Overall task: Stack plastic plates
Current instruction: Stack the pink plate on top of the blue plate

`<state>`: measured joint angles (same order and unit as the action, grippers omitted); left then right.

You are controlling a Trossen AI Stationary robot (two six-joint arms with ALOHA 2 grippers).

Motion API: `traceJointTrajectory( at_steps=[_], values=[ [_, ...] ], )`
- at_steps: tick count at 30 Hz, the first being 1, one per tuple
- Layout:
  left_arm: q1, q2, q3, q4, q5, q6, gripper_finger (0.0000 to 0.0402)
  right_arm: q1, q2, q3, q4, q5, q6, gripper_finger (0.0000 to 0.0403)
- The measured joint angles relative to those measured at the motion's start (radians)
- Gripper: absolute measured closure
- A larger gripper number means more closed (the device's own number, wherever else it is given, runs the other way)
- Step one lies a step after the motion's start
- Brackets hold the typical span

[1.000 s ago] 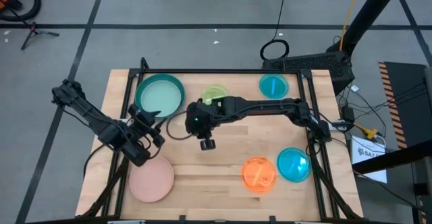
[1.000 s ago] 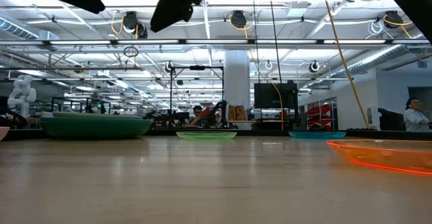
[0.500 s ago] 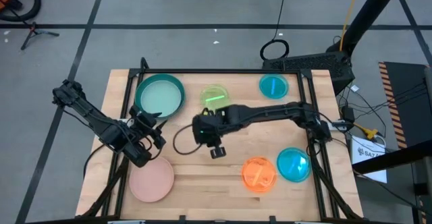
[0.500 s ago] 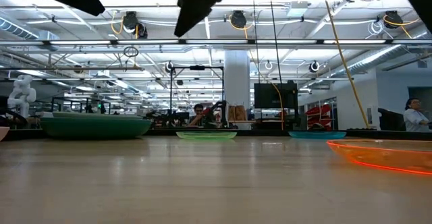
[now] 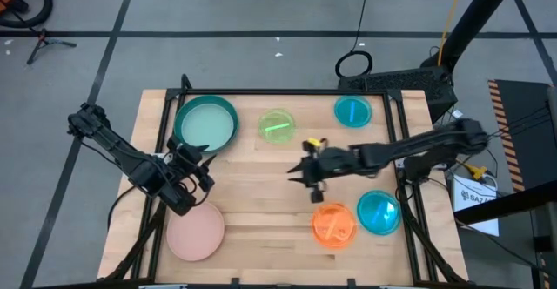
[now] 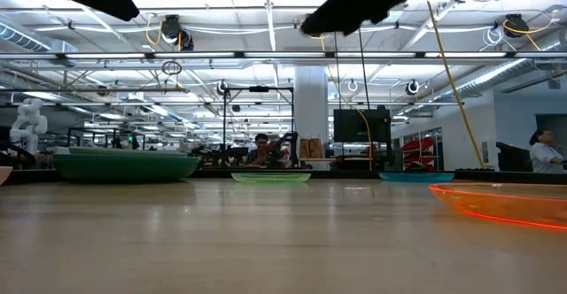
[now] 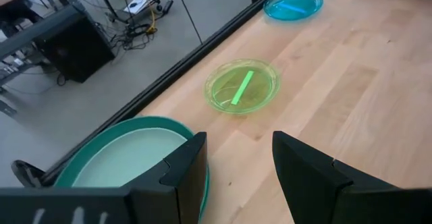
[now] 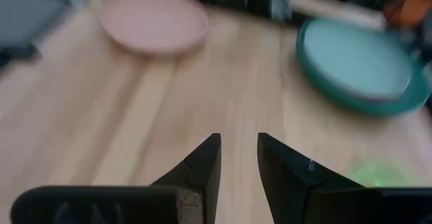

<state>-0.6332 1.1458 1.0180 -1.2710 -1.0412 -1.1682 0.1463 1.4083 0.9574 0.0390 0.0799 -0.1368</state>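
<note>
Plates lie spread over the wooden table point(image 5: 261, 228), none gripped. Mint plate point(image 5: 205, 122) sits nested in a teal one point(image 5: 231, 108) at the far left; lime plate point(image 5: 277, 125) just right of it; one blue plate point(image 5: 352, 111) at far right. Pink plate point(image 5: 196, 231) near left; orange plate point(image 5: 334, 224) and second blue plate point(image 5: 378, 212) touching at near right. Right gripper point(image 5: 300, 171) hangs above bare wood mid-table, beyond the orange plate, fingers point(image 8: 202, 164) parted, nothing between them. Left gripper point(image 5: 202, 158) waits between the teal stack and the pink plate, fingers point(image 7: 185, 170) apart and empty.
</note>
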Motion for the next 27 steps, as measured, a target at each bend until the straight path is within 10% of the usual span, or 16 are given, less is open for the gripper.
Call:
traceJointTrajectory(
  at_steps=[17,27],
  values=[
    [0.074,0.058,0.000,0.176,0.440,0.069,0.0227,-0.003,-0.326,-0.191,0.113,-0.002,-0.164,0.0313],
    [0.183,0.252,0.000,0.177,0.853,0.505,0.0227,-0.023,-0.392,-0.192,0.040,0.002,-0.198,0.0313]
  ],
)
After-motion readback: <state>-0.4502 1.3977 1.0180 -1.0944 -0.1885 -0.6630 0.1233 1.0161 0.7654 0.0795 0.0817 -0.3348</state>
